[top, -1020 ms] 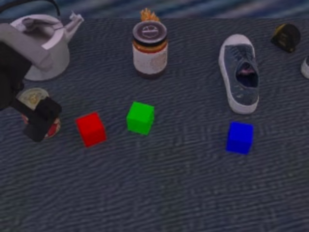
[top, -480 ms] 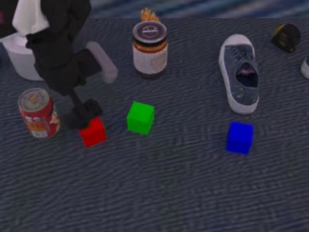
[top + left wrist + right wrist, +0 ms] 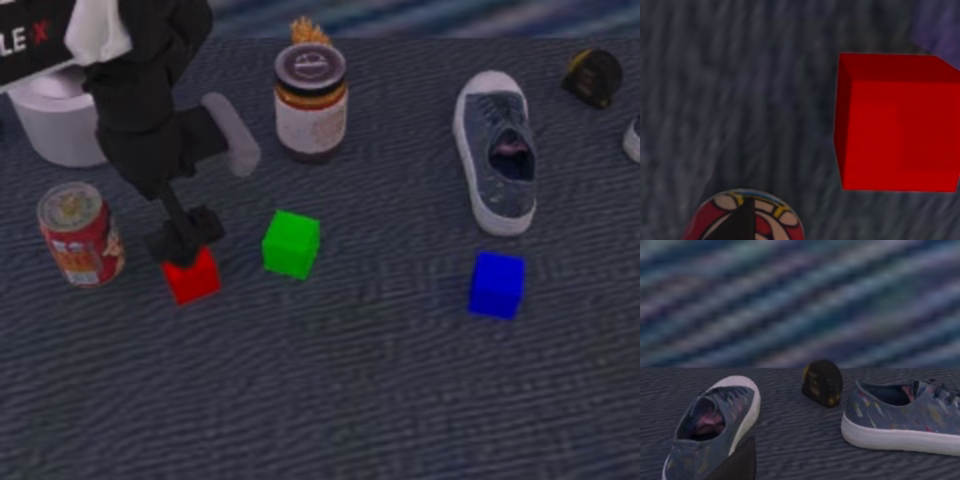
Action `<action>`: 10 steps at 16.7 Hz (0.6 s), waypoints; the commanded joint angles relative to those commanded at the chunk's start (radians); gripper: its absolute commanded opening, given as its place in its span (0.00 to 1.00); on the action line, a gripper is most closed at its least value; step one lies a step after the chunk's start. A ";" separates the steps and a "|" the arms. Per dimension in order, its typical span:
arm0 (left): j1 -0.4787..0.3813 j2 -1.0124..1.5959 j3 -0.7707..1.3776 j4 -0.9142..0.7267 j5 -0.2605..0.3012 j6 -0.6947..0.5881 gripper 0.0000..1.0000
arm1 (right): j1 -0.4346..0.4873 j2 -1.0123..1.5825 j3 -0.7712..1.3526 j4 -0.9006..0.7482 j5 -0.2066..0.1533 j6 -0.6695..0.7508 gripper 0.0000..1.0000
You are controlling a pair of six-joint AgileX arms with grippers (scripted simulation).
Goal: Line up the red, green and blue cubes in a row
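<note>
The left gripper (image 3: pixel 185 240) hung right over the red cube (image 3: pixel 192 277) at the lower left of the top view, its dark tip covering the cube's far edge, a placement that read as lining up for a grasp. Whether its jaws were spread or pressed together I could not tell; the wrist view showed only the cube's face and the top of the drink can (image 3: pixel 80 234) close by. The green cube (image 3: pixel 291 243) sat just right of the red one, the blue cube (image 3: pixel 497 285) well apart toward the right, below the shoe (image 3: pixel 494 150). So no row was formed. The right arm was outside the top view.
</note>
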 joint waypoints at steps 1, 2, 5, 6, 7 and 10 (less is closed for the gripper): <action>0.005 -0.003 -0.003 0.002 0.000 -0.001 1.00 | 0.000 0.000 0.000 0.000 0.000 0.000 1.00; 0.005 -0.002 -0.006 0.005 0.000 -0.001 1.00 | 0.000 0.000 0.000 0.000 0.000 0.000 1.00; 0.002 0.023 -0.054 0.075 0.000 0.002 1.00 | 0.000 0.000 0.000 0.000 0.000 0.000 1.00; 0.002 0.038 -0.077 0.115 0.000 0.002 1.00 | 0.000 0.000 0.000 0.000 0.000 0.000 1.00; 0.002 0.053 -0.103 0.160 0.000 0.002 1.00 | 0.000 0.000 0.000 0.000 0.000 0.000 1.00; 0.002 0.097 -0.174 0.278 0.001 0.003 1.00 | 0.000 0.000 0.000 0.000 0.000 0.000 1.00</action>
